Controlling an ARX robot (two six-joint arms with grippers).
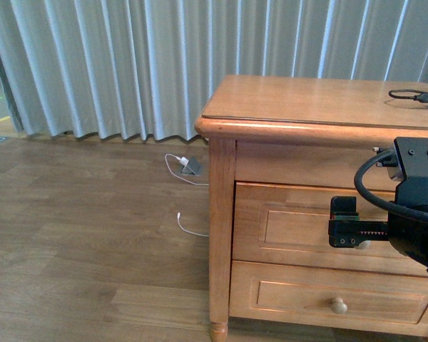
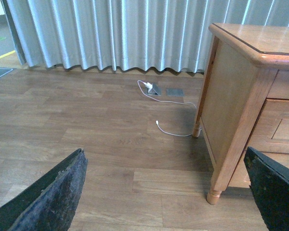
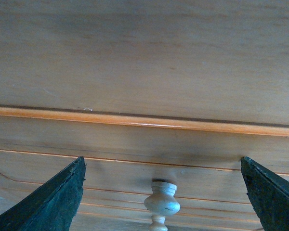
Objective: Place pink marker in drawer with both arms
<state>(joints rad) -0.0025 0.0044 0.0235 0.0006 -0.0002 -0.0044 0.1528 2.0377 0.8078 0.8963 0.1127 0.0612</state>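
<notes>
Left of the dresser [image 1: 221,214], bare wood floor [image 1: 78,228] runs back to grey curtains [image 1: 114,64], with a white cable [image 1: 189,226] and a small grey plug box [image 1: 192,166] lying near the dresser's rear leg. Seen from the left wrist, the left gripper [image 2: 168,192] hangs over that floor, its two dark fingers [image 2: 53,197] spread wide with nothing between them, the dresser's side panel off to the right. Further right, the drawer [image 1: 321,228] is closed flush in the dresser front, above the lower drawer and its round knob [image 1: 338,306]. The right gripper [image 1: 351,231] sits directly before the top drawer's panel; from its wrist its jaws stand wide apart, empty, with the drawer's knob [image 3: 162,204] between them but untouched. On the dresser top, at the far right, a black cable [image 1: 406,94] loops beside a white object at the frame edge. No view shows the pink marker.
</notes>
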